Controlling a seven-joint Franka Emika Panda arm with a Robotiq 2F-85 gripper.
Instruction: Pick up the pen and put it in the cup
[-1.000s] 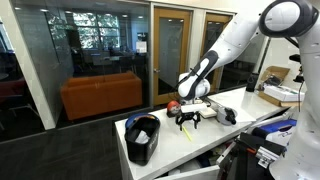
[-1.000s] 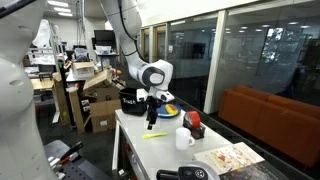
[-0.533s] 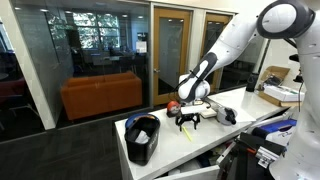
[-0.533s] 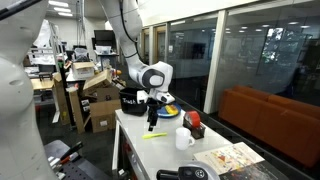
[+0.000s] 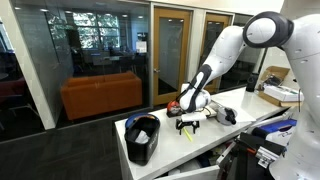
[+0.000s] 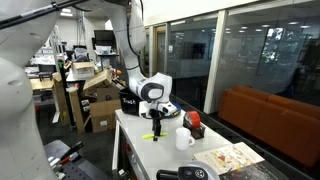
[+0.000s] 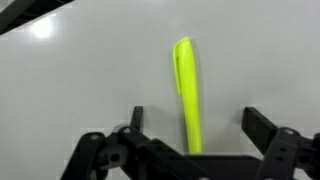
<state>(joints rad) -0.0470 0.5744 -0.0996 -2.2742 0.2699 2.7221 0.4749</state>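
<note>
Wrist view: pen (image 7: 187, 95) lies flat on the tabletop (image 7: 90, 70), centred under the wide-open, empty end effector (image 7: 193, 120), long axis square to its closing line.

No text, brand, number or sign can be read in any view. In an exterior view a small pale notice (image 5: 141, 43) on the glass wall (image 5: 100, 45), upper centre of the frame, is too small to make out. So is a printed sheet (image 6: 232, 160) on the table (image 6: 135, 155) at lower right in an exterior view. In the wrist view the pen (image 7: 187, 95), at centre frame, shows a plain yellow-green barrel with no legible marking.
</note>
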